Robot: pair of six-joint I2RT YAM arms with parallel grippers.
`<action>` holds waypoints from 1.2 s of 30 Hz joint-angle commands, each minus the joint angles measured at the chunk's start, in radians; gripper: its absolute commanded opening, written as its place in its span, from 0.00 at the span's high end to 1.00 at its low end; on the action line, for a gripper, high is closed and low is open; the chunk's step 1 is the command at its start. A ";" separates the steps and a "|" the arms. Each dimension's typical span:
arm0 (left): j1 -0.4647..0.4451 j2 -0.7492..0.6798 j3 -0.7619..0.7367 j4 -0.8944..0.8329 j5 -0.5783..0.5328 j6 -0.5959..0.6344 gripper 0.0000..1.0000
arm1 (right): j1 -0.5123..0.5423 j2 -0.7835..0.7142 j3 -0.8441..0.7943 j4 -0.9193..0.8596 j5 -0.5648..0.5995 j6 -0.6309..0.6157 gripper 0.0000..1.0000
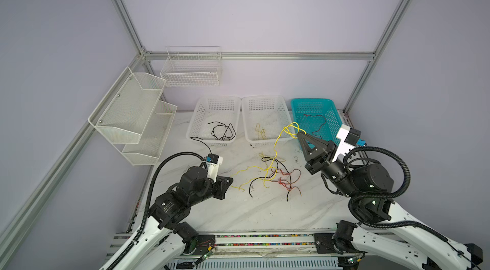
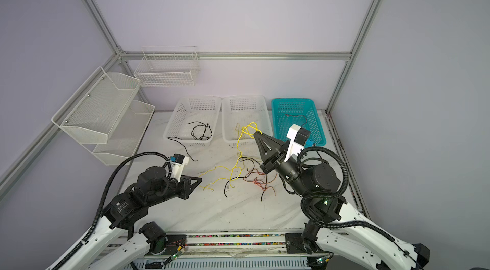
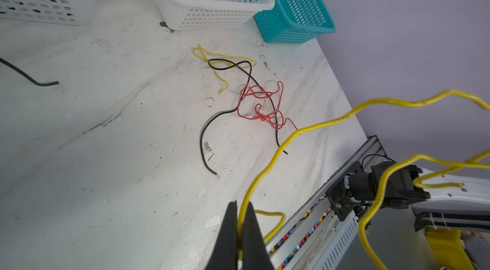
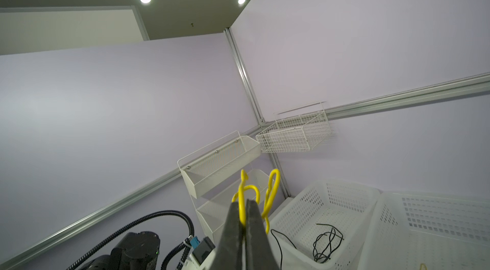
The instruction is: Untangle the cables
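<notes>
One long yellow cable (image 1: 275, 144) (image 2: 240, 146) is held at two places. My right gripper (image 1: 298, 134) (image 2: 255, 133) (image 4: 245, 201) is shut on its looped upper part, raised by the middle white basket's front edge. My left gripper (image 1: 232, 181) (image 2: 200, 179) (image 3: 240, 203) is shut on the cable's other part, low over the table. Between them this yellow cable (image 3: 318, 126) hangs and crosses a tangle (image 1: 278, 175) (image 2: 252, 175) on the table. The tangle holds a red cable (image 3: 261, 106), a black cable (image 3: 212, 122) and a shorter yellow cable (image 3: 222, 56).
At the back stand a white basket (image 1: 193, 122) with a black cable trailing over its front, a white basket (image 1: 265, 97) with a yellow cable, and a teal basket (image 1: 311, 100) with a red cable. Mesh racks (image 1: 132, 112) and a wire basket (image 1: 191, 69) hang on the walls.
</notes>
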 commanded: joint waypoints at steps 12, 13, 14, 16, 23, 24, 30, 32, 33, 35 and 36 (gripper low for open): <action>0.003 0.078 -0.063 0.152 0.228 -0.043 1.00 | 0.001 0.014 -0.058 0.218 -0.128 -0.066 1.00; 0.003 0.078 -0.061 0.150 0.234 -0.041 1.00 | 0.001 0.018 -0.057 0.219 -0.120 -0.082 1.00; 0.003 0.074 -0.060 0.148 0.232 -0.041 1.00 | 0.001 0.023 -0.056 0.223 -0.121 -0.091 1.00; 0.002 0.073 -0.060 0.148 0.236 -0.040 1.00 | 0.002 0.044 -0.050 0.233 -0.161 -0.088 1.00; 0.002 0.091 -0.051 0.158 0.293 -0.032 1.00 | 0.001 0.115 -0.058 0.265 -0.217 -0.098 1.00; 0.002 0.088 -0.051 0.156 0.304 -0.026 1.00 | 0.002 0.120 -0.056 0.264 -0.221 -0.114 1.00; 0.002 0.056 -0.025 0.105 0.352 0.009 1.00 | 0.001 0.135 -0.068 0.257 -0.208 -0.212 1.00; 0.002 0.053 -0.015 0.082 0.364 0.017 1.00 | 0.001 0.143 -0.070 0.266 -0.192 -0.220 1.00; 0.002 0.053 -0.013 0.079 0.377 0.017 1.00 | 0.003 0.147 -0.073 0.276 -0.186 -0.223 1.00; 0.001 0.057 -0.014 0.078 0.408 0.013 1.00 | 0.003 0.154 -0.085 0.309 -0.166 -0.226 1.00; 0.002 0.059 -0.016 0.078 0.426 0.013 1.00 | 0.004 0.155 -0.094 0.335 -0.153 -0.232 1.00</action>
